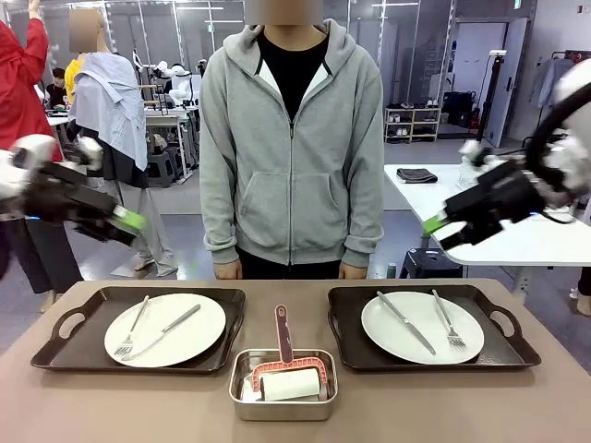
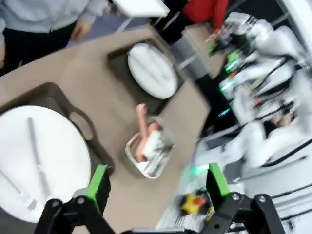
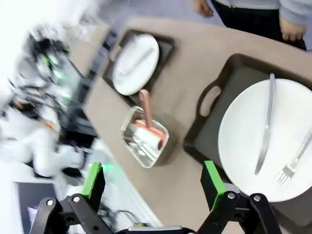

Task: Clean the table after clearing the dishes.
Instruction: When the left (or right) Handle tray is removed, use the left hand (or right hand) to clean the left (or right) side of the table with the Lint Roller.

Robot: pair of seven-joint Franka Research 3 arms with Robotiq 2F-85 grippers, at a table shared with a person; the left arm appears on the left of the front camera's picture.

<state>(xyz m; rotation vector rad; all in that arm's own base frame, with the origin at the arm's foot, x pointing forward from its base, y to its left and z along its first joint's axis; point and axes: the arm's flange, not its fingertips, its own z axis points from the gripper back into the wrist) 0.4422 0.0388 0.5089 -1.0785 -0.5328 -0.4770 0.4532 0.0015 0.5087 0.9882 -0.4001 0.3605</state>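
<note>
We find the table [image 1: 92, 406] not yet cleared, with a person [image 1: 291, 138] standing at its far side. The left tray [image 1: 226, 309] carries a white plate [image 1: 189, 343] with a fork [image 1: 134, 330] and a knife [image 1: 168, 330] lying loose on it. The right tray [image 1: 346, 314] carries a second plate [image 1: 392, 341] with its own knife [image 1: 406, 323] and fork [image 1: 446, 320]. Between the two trays, near the robot's edge, a steel pan [image 1: 282, 413] holds a lint roller [image 1: 288, 384]. The left gripper [image 1: 127, 221] and the right gripper [image 1: 436, 224] are raised at either side, well above the trays and touching nothing. Each wrist view shows its own jaws apart and empty. In our judgement the trays are stiff and fairly heavy once loaded. The plates look hard, smooth and breakable, and the cutlery would slide at any tilt. We advise taking each tray by the cut-out handle [image 1: 69, 325] at its outer end and carrying it level. We advise against pinching a plate rim, where the pads would find little purchase.
</note>
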